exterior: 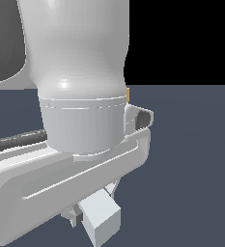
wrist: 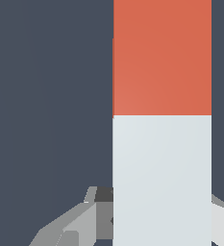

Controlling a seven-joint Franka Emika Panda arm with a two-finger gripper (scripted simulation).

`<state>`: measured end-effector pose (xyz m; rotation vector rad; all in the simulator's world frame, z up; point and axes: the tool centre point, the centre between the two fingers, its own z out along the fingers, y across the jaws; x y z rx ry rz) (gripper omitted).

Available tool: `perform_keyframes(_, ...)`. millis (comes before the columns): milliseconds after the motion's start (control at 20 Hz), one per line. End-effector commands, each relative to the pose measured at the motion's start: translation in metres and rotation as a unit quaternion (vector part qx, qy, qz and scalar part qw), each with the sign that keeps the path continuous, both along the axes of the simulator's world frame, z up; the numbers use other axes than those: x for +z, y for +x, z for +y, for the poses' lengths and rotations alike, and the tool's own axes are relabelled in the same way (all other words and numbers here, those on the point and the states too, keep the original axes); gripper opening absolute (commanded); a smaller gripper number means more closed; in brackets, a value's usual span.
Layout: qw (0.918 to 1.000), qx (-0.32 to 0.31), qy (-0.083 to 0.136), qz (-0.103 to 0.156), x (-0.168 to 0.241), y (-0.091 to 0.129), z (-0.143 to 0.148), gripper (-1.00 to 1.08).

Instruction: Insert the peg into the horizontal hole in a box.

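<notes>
1. At the exterior view's far left, a dark ribbed cable (exterior: 17,140) runs in from the edge and passes behind the arm.
2. Just to its right, the white arm (exterior: 80,58) fills most of the picture. It is very close to the camera, with a broad pale wrist collar (exterior: 82,123) below it.
3. Under the collar, the flat white hand body (exterior: 70,185) slants across the lower left of that view and hides most of what lies beneath it.
4. Below the hand body and a little left of centre, the pale grey-white end of the peg (exterior: 102,219) juts out toward the camera, showing its square end face. Small grey finger parts sit close against it on either side.
5. Further right, at the arm's edge near the horizon, a thin orange sliver (exterior: 128,94) shows. Too little of it is visible to tell what it belongs to.
6. On the exterior view's right, the plain dark blue-grey floor (exterior: 191,169) stretches back to a black background.
7. In the wrist view, the peg (wrist: 161,144) runs straight up the picture. Its lower part is pale, and its upper part is orange-red beyond a sharp colour line.
8. The gripper (wrist: 159,197) has the peg's pale part between its fingers. One darker grey finger (wrist: 84,221) meets one side of the bar and a lighter finger (wrist: 223,216) meets the other, so the hand appears closed on the peg.
</notes>
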<state>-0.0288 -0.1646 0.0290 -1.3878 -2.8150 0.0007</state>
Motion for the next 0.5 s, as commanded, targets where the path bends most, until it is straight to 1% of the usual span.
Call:
perform_keyframes(0, 0.9997, -0.025, 0.0, -0.001, 0.004, -0.004, 0.013, -1.0)
perform_keyframes(200, 0.9978, -0.066, 0.0, -0.001, 0.009, -0.011, 0.035, -1.0)
perform_keyframes(450, 0.9933, -0.116, 0.0, -0.001, 0.015, -0.016, 0.061, -1.0)
